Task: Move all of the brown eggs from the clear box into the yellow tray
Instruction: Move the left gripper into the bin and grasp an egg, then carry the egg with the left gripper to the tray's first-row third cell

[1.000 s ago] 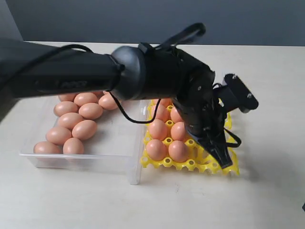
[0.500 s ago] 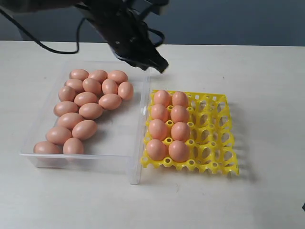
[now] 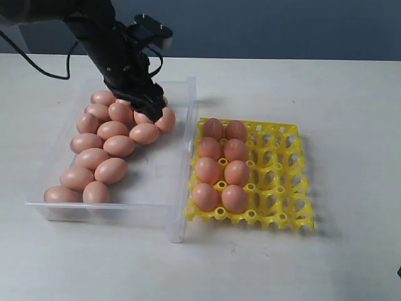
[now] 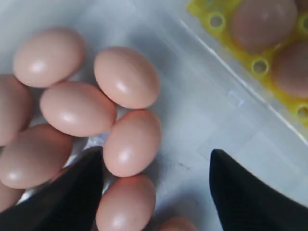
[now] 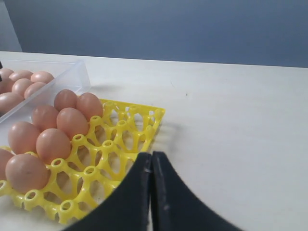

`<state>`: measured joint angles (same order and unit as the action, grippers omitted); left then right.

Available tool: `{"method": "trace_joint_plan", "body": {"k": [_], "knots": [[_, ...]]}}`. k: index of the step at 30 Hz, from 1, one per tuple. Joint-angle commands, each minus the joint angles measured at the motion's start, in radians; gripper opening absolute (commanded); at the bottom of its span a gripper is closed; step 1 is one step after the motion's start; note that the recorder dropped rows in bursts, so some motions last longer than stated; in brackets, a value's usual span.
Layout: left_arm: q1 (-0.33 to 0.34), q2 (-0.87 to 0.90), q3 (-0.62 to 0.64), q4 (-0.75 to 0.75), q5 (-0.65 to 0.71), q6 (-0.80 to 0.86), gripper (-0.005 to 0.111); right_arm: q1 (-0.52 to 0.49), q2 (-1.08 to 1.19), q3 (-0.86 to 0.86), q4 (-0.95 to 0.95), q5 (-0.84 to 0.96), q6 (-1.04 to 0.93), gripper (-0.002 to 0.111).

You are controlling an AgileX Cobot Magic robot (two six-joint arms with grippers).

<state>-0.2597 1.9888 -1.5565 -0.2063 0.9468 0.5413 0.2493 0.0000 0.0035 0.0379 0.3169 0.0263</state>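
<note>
**Exterior view.** The left gripper (image 3: 150, 103) is seen low over the far end of the clear box (image 3: 180, 188), at the corner of the pile toward the yellow tray (image 3: 283, 183). The loose brown eggs (image 3: 103, 147) are packed along the side of the box away from the tray. The strip of floor next to the tray is bare. 8 eggs are seated in the 2 tray columns nearest the box, and the other 2 columns are empty. The box wall stands between pile and tray and must be cleared on any carry.

**Left wrist view.** The fingers (image 4: 72, 197) are spread wide, with nothing held. The target egg (image 4: 132, 142) lies between the fingertips, off-centre and close against 1 finger. Its long axis runs roughly across the closing line, so a grip across the short width is judged possible. It is touched by neighbours at both ends. A second egg (image 4: 126, 204) lies deeper between the fingers. Crowding by these is judged the main risk.

**Right wrist view.** The right gripper (image 5: 151, 192) is seen with fingers pressed together and empty, above the table (image 5: 231, 120) beside the tray's empty cups, well apart from the box. The left arm is plainly the nearer.
</note>
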Motion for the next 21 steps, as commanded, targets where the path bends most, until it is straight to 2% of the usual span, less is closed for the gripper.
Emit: {"method": "trace_joint_plan", "body": {"k": [1,15,16,21], "knots": [[-0.001,0.072,-0.009,0.045,0.012,0.044,0.061,0.001,0.000,-0.003,0.001,-0.012,0.000,0.001],[-0.001,0.166,-0.009,0.053,-0.105,0.094,0.061,0.001,0.000,-0.003,-0.001,-0.012,0.000,0.001],[-0.001,0.175,-0.009,0.053,-0.105,0.094,0.059,0.001,0.000,-0.003,-0.001,-0.012,0.000,0.001],[-0.001,0.179,-0.009,0.046,-0.102,0.122,0.036,0.001,0.000,-0.003,-0.001,-0.012,0.000,0.001]]}}
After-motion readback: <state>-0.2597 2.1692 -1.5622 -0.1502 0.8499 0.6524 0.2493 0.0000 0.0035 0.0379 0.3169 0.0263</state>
